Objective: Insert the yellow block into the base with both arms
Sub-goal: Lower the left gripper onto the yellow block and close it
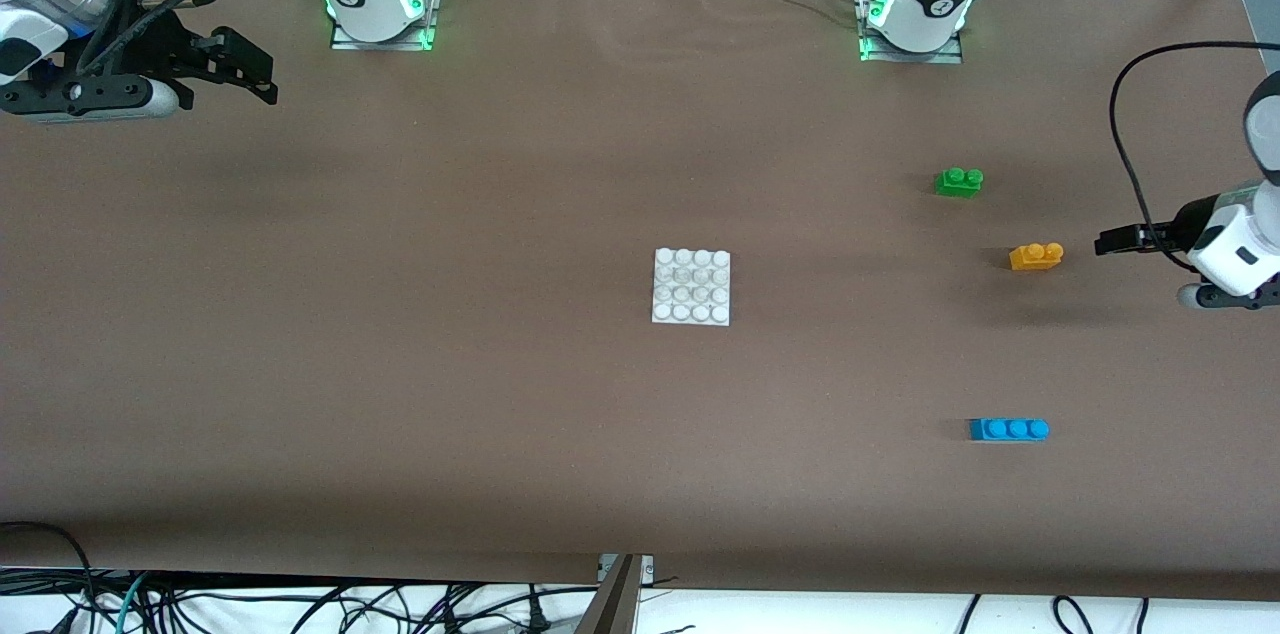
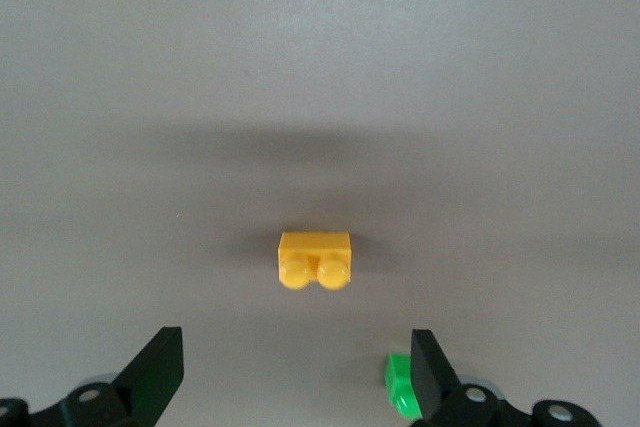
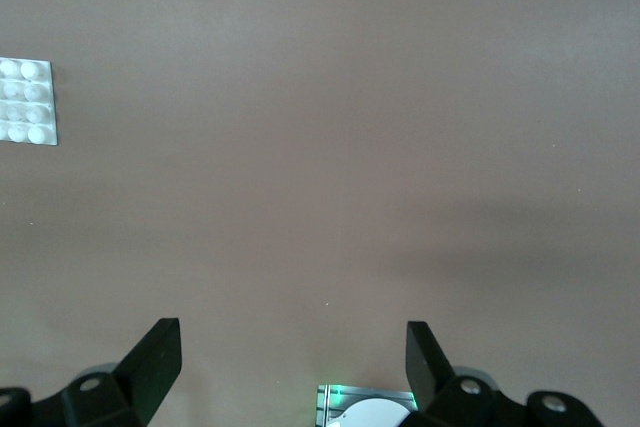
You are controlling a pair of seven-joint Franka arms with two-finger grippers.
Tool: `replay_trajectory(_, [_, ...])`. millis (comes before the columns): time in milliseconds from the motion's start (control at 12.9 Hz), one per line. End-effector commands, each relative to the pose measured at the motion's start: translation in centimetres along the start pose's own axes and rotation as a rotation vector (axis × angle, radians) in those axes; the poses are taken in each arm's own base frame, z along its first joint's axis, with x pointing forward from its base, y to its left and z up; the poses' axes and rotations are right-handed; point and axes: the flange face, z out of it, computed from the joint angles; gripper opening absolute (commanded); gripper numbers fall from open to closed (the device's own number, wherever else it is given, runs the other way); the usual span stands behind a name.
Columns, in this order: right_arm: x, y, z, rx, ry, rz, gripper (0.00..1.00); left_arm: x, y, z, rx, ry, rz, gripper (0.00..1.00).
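**Both pincers wide and empty; yellow block sits loose near the left arm's end**

The yellow block (image 1: 1035, 257), a small glossy plastic brick with two round studs, lies alone on the matte brown surface (image 1: 400, 364) toward the left arm's end. Bare surface rings it on all sides. The left pincer (image 1: 1105, 242) hovers over the surface just beside the block, toward the edge at the left arm's end, its fingers spread wide with nothing between them; in the left wrist view the block (image 2: 315, 258) shows apart from both black fingertips (image 2: 160, 367).

The base (image 1: 691, 286), a flat white square plate with a four-by-four grid of round studs, lies near the middle of the surface, well apart from every brick, with open room all around it.

A green two-stud brick (image 1: 959, 182) lies farther from the front camera than the yellow block, near it. A longer blue three-stud brick (image 1: 1009, 429) lies nearer to that camera, well apart.

The right pincer (image 1: 255, 79) hangs over the edge of the surface at the right arm's end, near the bases, fully spread and holding nothing; the right arm waits.
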Motion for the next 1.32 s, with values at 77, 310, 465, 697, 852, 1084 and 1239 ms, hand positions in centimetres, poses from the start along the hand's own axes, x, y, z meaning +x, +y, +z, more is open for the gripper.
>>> replay_trajectory(77, [-0.1,1.4,0.1,-0.03,0.013,0.012,0.99,-2.5,0.8,7.8,0.074,0.111,0.084,1.0])
replay_trajectory(310, [-0.1,1.7,0.1,-0.049,0.011,0.008,0.99,-4.3,0.6,13.0,0.062,0.145,0.106,1.0])
replay_trajectory(465, [0.0,1.7,0.4,-0.05,0.009,0.017,0.99,-4.4,-0.4,14.3,0.057,0.148,0.134,1.0])
replay_trajectory(697, [-0.2,1.9,0.3,-0.066,0.008,0.008,0.99,-4.5,-1.0,15.7,0.047,0.141,0.122,1.0])
replay_trajectory(852, [-0.4,1.8,0.1,-0.08,0.017,0.009,0.99,-4.5,-0.8,16.0,0.042,0.136,0.12,1.0])
replay_trajectory(1084, [-0.5,1.9,0.5,-0.08,0.007,0.009,0.99,-4.4,-0.3,16.1,0.038,0.135,0.116,1.0])
replay_trajectory(1239, [-0.5,1.9,0.5,-0.08,0.004,0.009,0.99,-4.4,-0.2,15.8,0.039,0.133,0.12,1.0])
